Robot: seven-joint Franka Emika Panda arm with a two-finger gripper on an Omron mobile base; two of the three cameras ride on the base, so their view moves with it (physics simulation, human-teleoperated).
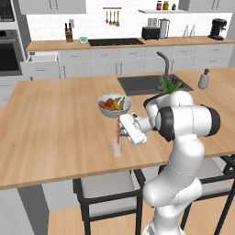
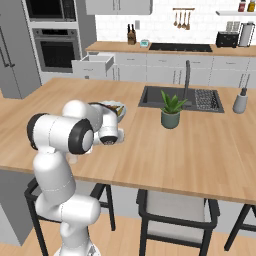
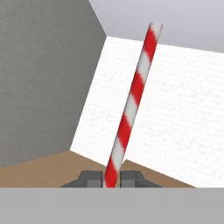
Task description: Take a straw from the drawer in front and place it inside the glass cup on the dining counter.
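My gripper [image 3: 111,180] is clamped on the straw [image 1: 118,130], upright over the glass cup [image 1: 117,148] near the dining counter's [image 1: 55,137] front edge. Fetch from the drawer [image 1: 42,64] is done; I judge lowering and release remain.

Grey fruit bowl [image 1: 114,106], potted plant [image 2: 170,111] beside dark sink [image 2: 180,98], soap dispenser [image 1: 203,79], three stools [image 2: 177,212].
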